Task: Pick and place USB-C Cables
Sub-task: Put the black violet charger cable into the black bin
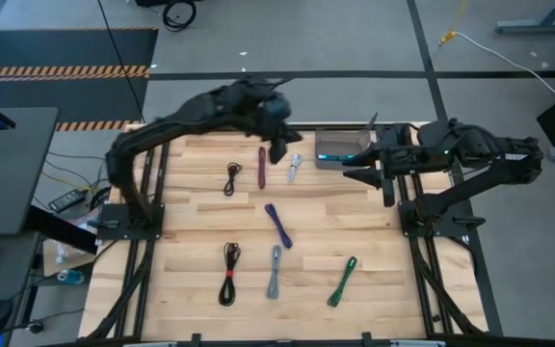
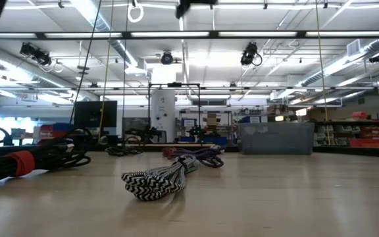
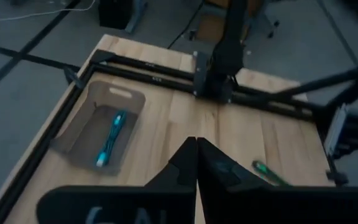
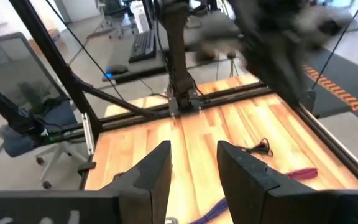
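White cable (image 1: 295, 168) just beside left claw (image 1: 279, 150).

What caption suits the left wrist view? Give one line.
Left gripper shut above the wooden table, with a teal cable lying in the grey bin.

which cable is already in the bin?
The teal cable, lying alone inside the grey bin; every other cable lies on the bare wooden tabletop.

A large industrial lab or workshop: exposed ceiling ducts (image 2: 120, 49) and strip lights overhead, stocked shelving (image 2: 367, 131) at 3 o'clock, hazard-striped floor tape (image 1: 61, 70) at 10 o'clock beyond the wooden tabletop (image 1: 355, 226).
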Robot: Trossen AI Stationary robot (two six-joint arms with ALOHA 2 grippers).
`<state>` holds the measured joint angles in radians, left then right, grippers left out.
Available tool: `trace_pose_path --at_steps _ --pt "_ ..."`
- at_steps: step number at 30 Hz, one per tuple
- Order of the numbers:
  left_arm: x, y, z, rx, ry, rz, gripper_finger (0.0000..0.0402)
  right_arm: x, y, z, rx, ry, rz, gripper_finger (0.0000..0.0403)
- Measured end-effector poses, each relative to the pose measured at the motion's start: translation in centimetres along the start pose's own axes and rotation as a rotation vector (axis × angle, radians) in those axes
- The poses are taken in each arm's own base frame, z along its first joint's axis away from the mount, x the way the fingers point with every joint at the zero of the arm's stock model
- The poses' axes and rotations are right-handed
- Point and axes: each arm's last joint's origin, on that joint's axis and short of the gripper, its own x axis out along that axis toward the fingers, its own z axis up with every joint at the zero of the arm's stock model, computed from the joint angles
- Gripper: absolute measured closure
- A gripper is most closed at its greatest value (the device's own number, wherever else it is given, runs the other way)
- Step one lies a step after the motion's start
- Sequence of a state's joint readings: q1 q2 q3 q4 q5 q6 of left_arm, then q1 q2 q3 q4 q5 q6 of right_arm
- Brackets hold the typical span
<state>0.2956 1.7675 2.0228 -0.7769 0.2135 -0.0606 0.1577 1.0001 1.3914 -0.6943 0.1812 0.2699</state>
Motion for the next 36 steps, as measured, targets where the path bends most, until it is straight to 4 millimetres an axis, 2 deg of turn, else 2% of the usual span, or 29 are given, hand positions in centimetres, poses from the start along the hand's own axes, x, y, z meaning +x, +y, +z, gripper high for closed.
trace_pose_path --at_steps 5,10,16,24,30,36 --pt "-4.9 -3.4 -0.4 0.041 0.041 0.126 0.0384 0.9 -0.1 -0.9 0.062 0.102 -0.008 0.0267" --pt "-8.2 -6.1 -1.3 0.025 0.066 0.190 0.0388 2.9 0.0 -2.1 0.130 0.247 -0.037 0.0268" --pt "-9.3 -8.5 -2.6 0.026 0.129 0.281 0.0388 7.0 0.4 -3.5 0.123 0.372 -0.062 0.0268" --pt "-10.0 -10.2 -4.7 0.022 0.244 0.436 0.0376 13.7 0.2 -6.1 0.138 0.538 -0.071 0.0254" --pt "-10.6 -10.7 -5.7 0.046 0.301 0.503 0.0372 18.7 -0.6 -8.4 0.143 0.612 -0.080 0.0221" --pt "-12.8 -10.2 -6.4 0.027 0.320 0.607 0.0372 22.0 -1.1 -11.1 0.135 0.701 -0.110 0.0188"
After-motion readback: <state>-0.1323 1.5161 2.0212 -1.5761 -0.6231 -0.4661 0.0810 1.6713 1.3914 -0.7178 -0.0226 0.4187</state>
